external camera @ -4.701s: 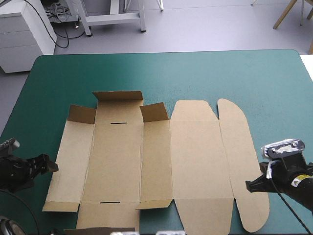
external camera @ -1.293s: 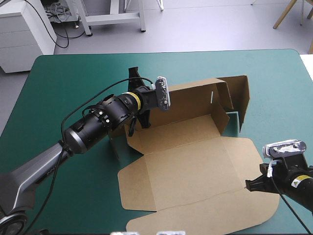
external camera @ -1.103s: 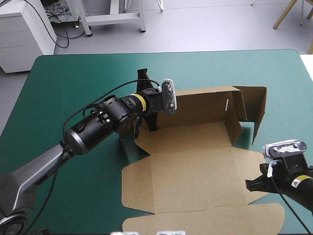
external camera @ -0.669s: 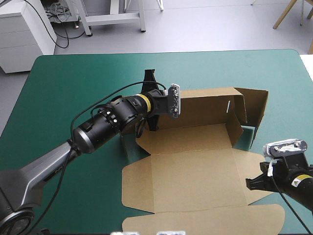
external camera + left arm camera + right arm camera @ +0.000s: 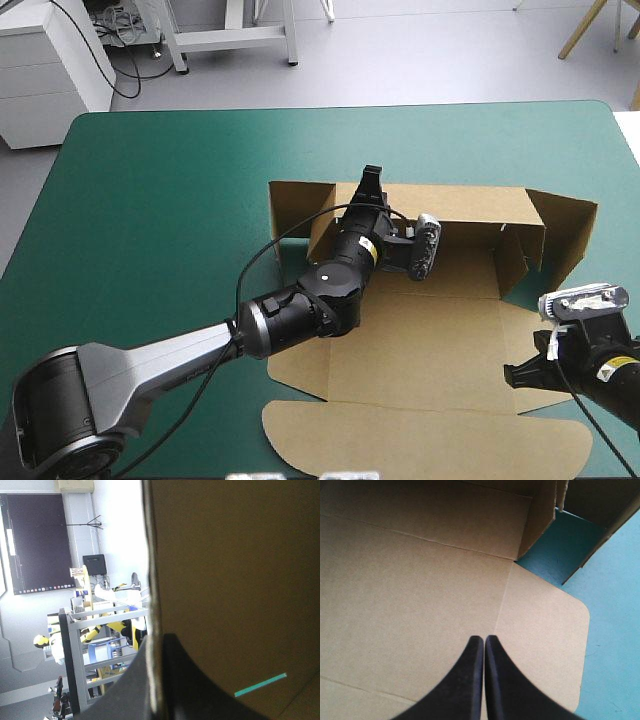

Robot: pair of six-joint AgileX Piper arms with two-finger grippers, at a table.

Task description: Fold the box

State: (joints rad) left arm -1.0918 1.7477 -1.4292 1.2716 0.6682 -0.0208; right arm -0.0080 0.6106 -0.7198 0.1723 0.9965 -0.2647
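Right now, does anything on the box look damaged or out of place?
No damage shows. The box is half-formed: the left gripper pinches its raised far wall, while the right-end flaps stand loose, untucked.

One box [image 5: 430, 340], two grippers [image 5: 152, 639] [image 5: 484, 639]

The box [image 5: 420, 340], a flat sheet in the earliest picture, now has its far wall [image 5: 470, 205] standing upright. The left arm [image 5: 300, 310], at first back by the table's left edge and just before beside the box's left end, now lies across the box floor. The left gripper [image 5: 371, 183] now pinches the wall's top edge near its left end. The left end flap [image 5: 292, 205] now juts outward, and the right end flap [image 5: 568, 230] has swung farther right.
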